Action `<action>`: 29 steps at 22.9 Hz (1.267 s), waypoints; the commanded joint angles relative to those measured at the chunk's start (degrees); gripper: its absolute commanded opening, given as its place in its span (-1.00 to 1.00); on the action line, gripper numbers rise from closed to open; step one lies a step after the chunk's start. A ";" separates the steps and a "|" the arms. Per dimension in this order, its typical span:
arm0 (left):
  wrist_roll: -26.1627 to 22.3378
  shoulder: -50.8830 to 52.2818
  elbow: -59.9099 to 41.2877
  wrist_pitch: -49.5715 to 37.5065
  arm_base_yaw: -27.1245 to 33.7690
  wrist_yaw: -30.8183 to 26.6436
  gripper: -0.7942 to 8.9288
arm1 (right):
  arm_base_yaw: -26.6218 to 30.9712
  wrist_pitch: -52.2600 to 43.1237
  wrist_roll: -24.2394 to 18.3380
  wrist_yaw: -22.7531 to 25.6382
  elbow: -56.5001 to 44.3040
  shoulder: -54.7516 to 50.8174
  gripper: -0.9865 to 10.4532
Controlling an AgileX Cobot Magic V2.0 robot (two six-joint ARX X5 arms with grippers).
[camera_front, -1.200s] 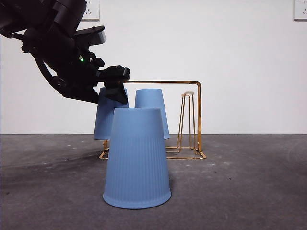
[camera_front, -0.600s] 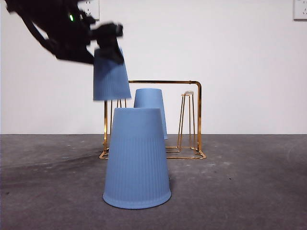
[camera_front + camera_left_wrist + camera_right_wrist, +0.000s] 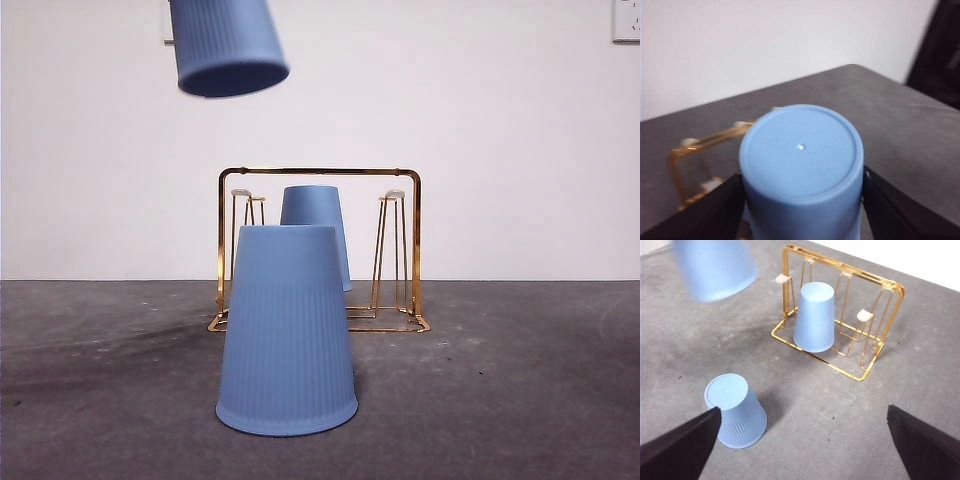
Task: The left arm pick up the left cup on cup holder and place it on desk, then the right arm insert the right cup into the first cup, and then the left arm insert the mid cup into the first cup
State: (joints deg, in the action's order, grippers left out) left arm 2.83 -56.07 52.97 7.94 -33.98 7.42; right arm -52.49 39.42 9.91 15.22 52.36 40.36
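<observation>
Left gripper [image 3: 802,200] was clamped on a blue cup [image 3: 801,165] way up high; I'd say center it over the desk cup [image 3: 286,330] first. Right gripper [image 3: 802,440] sat wide open.

We see the lifted cup [image 3: 226,47] cut off by the upper left edge; the near cup [image 3: 286,330] hides part of the rack [image 3: 416,250].

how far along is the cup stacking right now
One blue cup already stands upside down on the desk, in front of the cup holder. The left gripper holds a second cup high in the air, clear of the rack. One cup sits on the holder. The right gripper waits open above the desk. Both remaining cups are not yet stacked on the first.
</observation>
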 commanded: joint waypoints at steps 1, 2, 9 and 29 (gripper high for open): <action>1.44 1.09 1.01 3.76 -2.62 0.70 -0.27 | -0.57 -1.05 0.37 0.28 1.01 0.28 0.13; 2.01 1.36 1.01 6.23 -4.07 0.81 -0.27 | -0.57 -1.36 0.37 0.28 1.01 0.28 0.13; -1.18 -3.50 0.63 8.85 -12.07 0.50 -0.26 | -0.57 -3.39 0.42 0.26 1.01 0.28 0.13; -5.20 -13.00 -0.48 6.23 -12.70 -1.60 -0.26 | -0.57 -3.37 0.55 0.26 1.01 0.28 0.13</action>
State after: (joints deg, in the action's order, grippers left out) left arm -1.98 -68.18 52.51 14.79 -46.04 5.78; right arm -52.49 36.67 9.93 15.22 52.36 40.36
